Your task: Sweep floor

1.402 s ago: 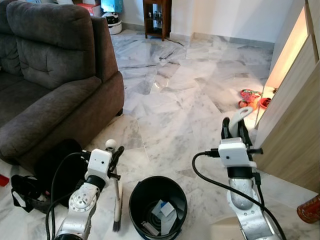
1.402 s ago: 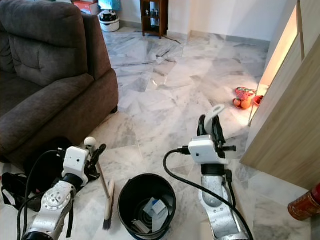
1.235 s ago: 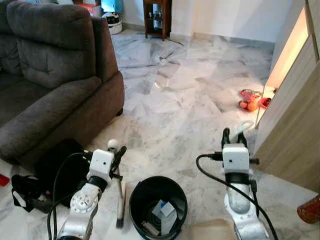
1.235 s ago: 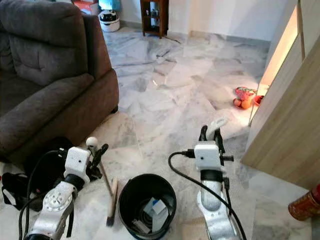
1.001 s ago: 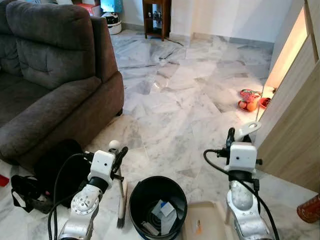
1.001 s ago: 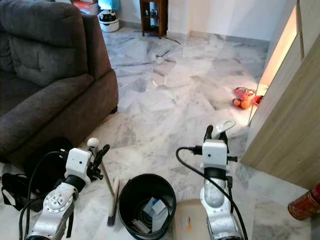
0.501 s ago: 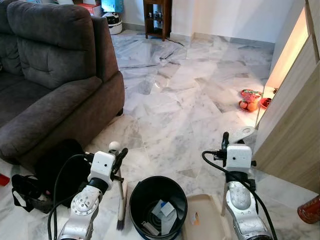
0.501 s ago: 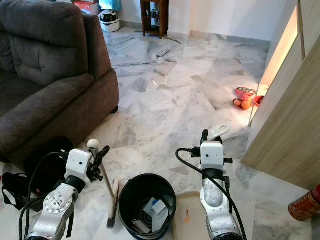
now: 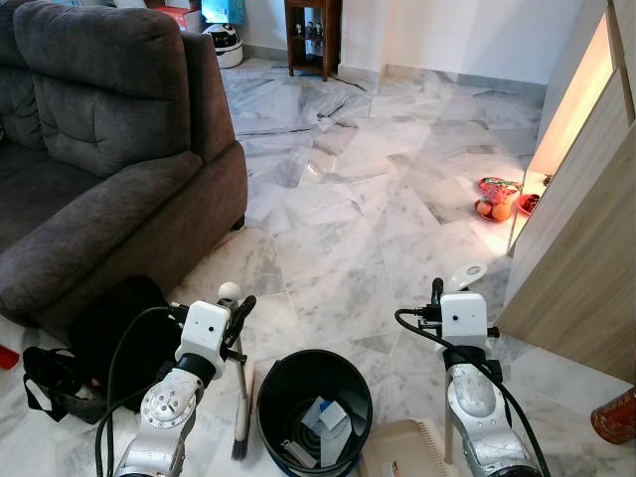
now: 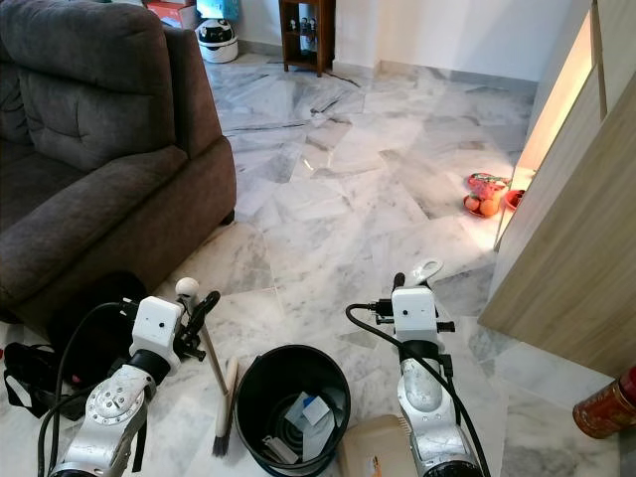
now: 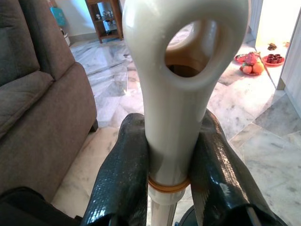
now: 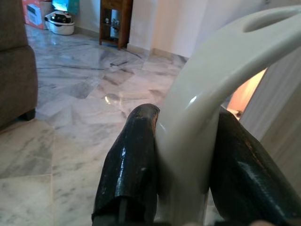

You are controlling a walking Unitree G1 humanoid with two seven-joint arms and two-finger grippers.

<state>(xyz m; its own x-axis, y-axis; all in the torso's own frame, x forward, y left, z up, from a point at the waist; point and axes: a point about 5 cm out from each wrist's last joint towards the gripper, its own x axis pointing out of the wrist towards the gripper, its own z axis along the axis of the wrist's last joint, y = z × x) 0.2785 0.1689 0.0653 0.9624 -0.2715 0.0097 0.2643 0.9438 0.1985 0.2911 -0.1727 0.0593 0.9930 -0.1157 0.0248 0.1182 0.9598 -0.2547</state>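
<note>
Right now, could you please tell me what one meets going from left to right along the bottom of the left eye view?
Black bag → left claw → brush → black bin → dustpan → right claw → red can.

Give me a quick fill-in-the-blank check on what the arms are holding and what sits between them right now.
1. The left gripper is shut on the handle of the ____, whose bristles rest on the floor.
2. The right gripper is shut on the handle of the ____.
3. Between the two arms stands a black ____ with scraps inside.
4. To the robot's left is a dark grey ____.

Missing words: broom; dustpan; bin; sofa
</note>
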